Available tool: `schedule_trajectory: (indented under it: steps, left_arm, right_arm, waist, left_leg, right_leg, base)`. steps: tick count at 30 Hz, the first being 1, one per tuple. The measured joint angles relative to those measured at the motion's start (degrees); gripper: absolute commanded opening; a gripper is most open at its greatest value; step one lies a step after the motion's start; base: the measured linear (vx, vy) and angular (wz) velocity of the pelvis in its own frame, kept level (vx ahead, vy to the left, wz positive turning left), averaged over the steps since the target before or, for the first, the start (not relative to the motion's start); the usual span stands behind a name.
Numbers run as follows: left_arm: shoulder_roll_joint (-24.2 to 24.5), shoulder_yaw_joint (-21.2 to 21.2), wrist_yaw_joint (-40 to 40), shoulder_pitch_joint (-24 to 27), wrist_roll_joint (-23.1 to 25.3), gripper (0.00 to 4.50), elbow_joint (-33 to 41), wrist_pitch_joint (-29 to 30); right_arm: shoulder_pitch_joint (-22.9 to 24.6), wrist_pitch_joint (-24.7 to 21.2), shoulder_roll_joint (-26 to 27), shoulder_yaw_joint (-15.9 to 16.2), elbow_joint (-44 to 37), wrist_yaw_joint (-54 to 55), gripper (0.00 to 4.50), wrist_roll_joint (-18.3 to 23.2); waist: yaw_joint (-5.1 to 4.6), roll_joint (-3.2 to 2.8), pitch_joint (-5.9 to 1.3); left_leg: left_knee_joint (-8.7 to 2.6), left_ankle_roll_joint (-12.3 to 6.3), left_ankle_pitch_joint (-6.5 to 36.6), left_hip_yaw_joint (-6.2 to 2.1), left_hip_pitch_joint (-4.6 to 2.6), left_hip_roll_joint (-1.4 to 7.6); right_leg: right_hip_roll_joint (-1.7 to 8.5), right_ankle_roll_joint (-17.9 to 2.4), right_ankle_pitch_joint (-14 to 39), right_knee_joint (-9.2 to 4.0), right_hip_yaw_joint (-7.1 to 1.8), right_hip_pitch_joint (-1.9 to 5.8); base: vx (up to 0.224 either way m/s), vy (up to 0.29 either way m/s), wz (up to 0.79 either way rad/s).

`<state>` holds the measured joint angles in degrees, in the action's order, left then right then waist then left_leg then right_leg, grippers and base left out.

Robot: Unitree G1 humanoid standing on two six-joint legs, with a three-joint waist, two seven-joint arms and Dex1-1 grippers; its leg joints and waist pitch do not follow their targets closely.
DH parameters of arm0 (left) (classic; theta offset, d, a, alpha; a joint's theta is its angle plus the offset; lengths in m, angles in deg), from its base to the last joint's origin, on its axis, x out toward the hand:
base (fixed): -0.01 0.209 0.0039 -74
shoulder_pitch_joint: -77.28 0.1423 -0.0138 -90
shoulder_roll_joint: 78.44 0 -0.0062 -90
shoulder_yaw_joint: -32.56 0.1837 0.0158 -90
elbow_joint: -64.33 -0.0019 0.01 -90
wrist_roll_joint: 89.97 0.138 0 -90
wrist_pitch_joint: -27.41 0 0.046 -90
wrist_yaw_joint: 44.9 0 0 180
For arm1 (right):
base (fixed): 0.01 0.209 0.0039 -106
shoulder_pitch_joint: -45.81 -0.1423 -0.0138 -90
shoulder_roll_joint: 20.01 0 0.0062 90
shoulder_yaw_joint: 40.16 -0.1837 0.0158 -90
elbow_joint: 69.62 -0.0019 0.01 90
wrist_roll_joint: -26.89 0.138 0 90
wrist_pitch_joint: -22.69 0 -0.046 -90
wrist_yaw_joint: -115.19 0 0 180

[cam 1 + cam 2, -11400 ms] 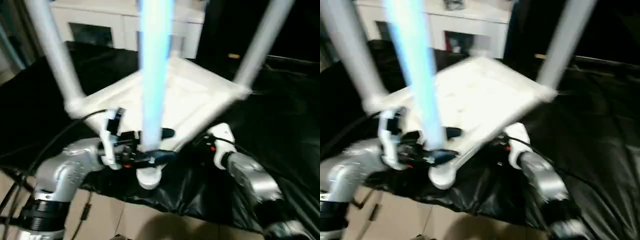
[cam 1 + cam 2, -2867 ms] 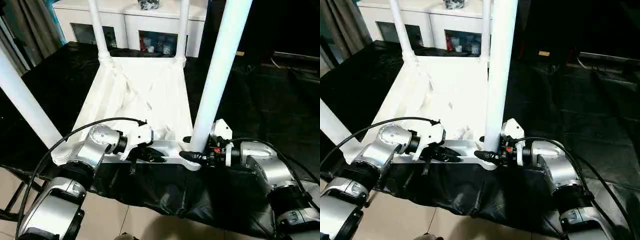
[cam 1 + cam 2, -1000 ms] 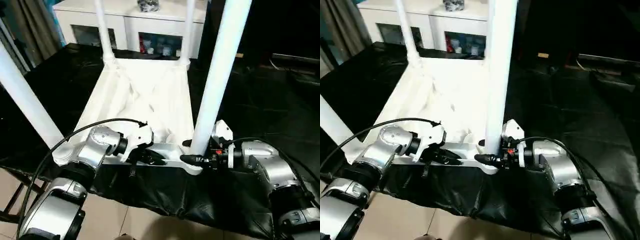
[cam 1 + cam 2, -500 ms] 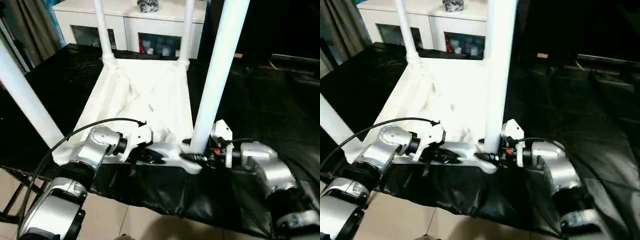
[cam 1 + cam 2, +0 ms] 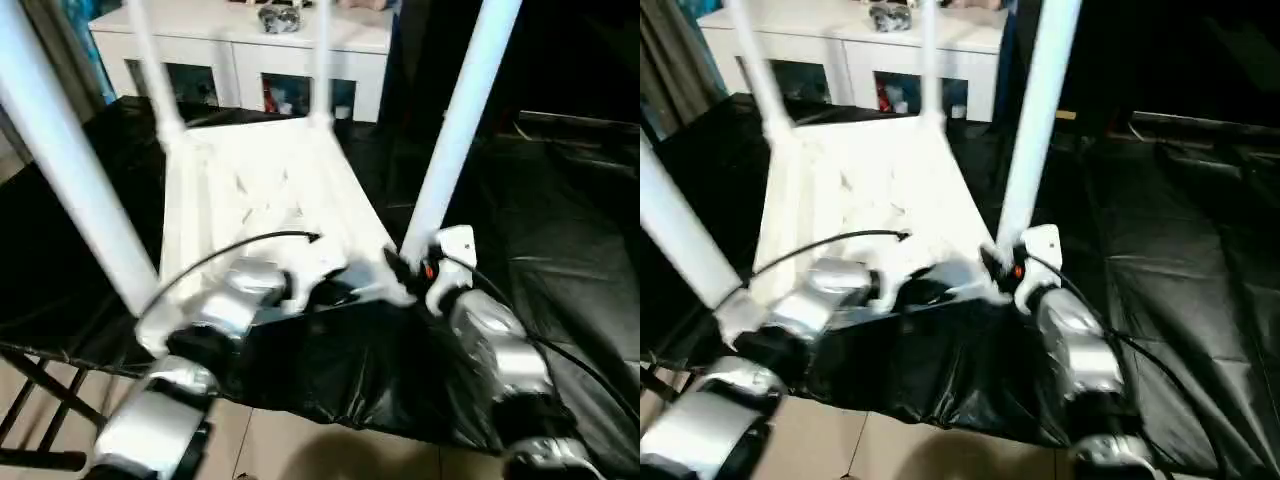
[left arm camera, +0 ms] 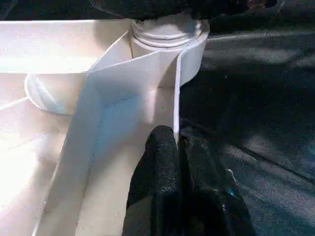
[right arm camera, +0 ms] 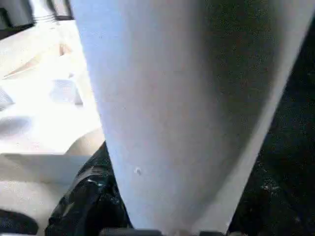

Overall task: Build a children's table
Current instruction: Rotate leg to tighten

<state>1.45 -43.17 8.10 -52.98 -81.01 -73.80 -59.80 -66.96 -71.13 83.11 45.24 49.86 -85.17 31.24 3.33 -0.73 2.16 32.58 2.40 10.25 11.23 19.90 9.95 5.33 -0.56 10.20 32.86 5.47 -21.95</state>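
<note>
My left gripper [image 6: 174, 147] pinches the white ribbed plastic tabletop [image 5: 250, 200] rim; right gripper [image 5: 400, 270] is closed beside the near white tubular leg [image 5: 455, 120]

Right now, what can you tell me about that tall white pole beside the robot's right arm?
It is a table leg, a smooth white tube that looks like plastic. It rises a little tilted from the near right corner socket of the upturned white tabletop, which lies on black sheeting. The right gripper sits at its base, one black finger against the tube.
</note>
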Motion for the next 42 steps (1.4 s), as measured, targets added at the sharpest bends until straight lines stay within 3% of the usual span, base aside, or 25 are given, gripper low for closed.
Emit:
schedule_trajectory:
  steps: [1, 8, 13, 19, 23, 31, 42]
  left_arm:
    - [-0.1, 0.0, -0.2, 0.0, 0.0, 0.00, 0.0, 0.0]
    - [0.4, -0.1, 0.5, 0.0, 0.0, 0.00, 0.0, -0.9]
    - [3.5, -0.1, 6.4, 0.5, -1.1, 0.00, 0.7, -3.2]
    - [7.3, 0.2, 16.7, 0.8, -3.5, 0.00, 0.9, -5.9]
    - [9.2, 0.2, 21.5, 0.8, -4.5, 0.00, 1.0, -7.0]
    - [10.7, 0.3, 26.9, 0.8, -4.9, 0.00, 0.7, -8.3]
    - [11.2, 0.3, 29.1, 0.8, -5.2, 0.00, -0.2, -9.3]
  right_arm:
    - [-0.1, 0.2, 0.2, -0.1, 0.1, 0.5, 2.72, -0.1]
    - [-0.3, 0.2, -0.7, 0.0, 0.2, -4.1, 3.25, 0.7]
    - [-0.3, -0.4, -6.1, 3.3, -0.1, -17.2, 3.25, 1.8]
    - [-0.3, -1.0, -13.1, 7.9, -1.4, -35.0, 3.25, 3.2]
    - [-1.6, 0.3, -16.6, 11.1, -0.7, -43.1, 3.25, 2.9]
    - [-1.8, -1.9, -17.7, 12.4, 0.2, -50.6, 2.64, 3.9]
    - [-2.2, -3.0, -17.6, 13.0, 0.7, -53.4, 2.56, 4.6]
  waist:
    - [-0.03, -0.04, 0.01]
    - [-0.29, -0.14, 0.07]
    - [-0.30, -0.17, 0.07]
    - [0.86, -0.17, 0.07]
    - [1.71, -0.16, 0.07]
    - [2.38, -0.14, 0.08]
    - [2.83, -0.11, 0.10]
  left_leg:
    - [0.00, 0.00, 0.0, 0.00, 0.02, -0.01]
    - [-0.02, -0.01, 0.0, 0.01, 0.15, -0.03]
    - [-0.24, -0.01, 0.0, 0.02, 0.13, -0.02]
    - [-0.49, 0.02, 0.0, 0.05, 0.20, 0.08]
    - [-0.39, 0.00, 0.1, 0.12, 0.63, 0.12]
    - [0.08, -0.10, 0.2, 0.10, 1.10, 0.13]
    - [0.16, -0.09, 0.2, 0.10, 1.06, 0.14]
  right_leg:
    - [0.00, 0.0, 0.0, -0.02, 0.00, -0.01]
    - [0.00, 0.0, 0.0, -0.28, -0.01, -0.02]
    - [-0.01, 0.0, 0.0, -0.17, 0.00, -0.06]
    - [-0.09, -0.3, -0.1, 0.23, 0.01, -0.27]
    - [-0.10, -0.4, 0.0, 0.36, 0.03, -0.71]
    - [-0.04, -0.4, -0.1, 0.47, 0.01, -0.97]
    - [-0.03, -0.4, -0.1, 0.65, 0.01, -0.99]
  base:
    - [0.000, 0.000, 0.00]
    - [0.000, 0.000, 0.00]
    - [0.000, 0.000, 0.00]
    - [0.009, -0.003, 0.00]
    - [0.000, 0.000, 0.00]
    - [0.000, 0.000, 0.00]
    - [0.000, 0.000, 0.00]
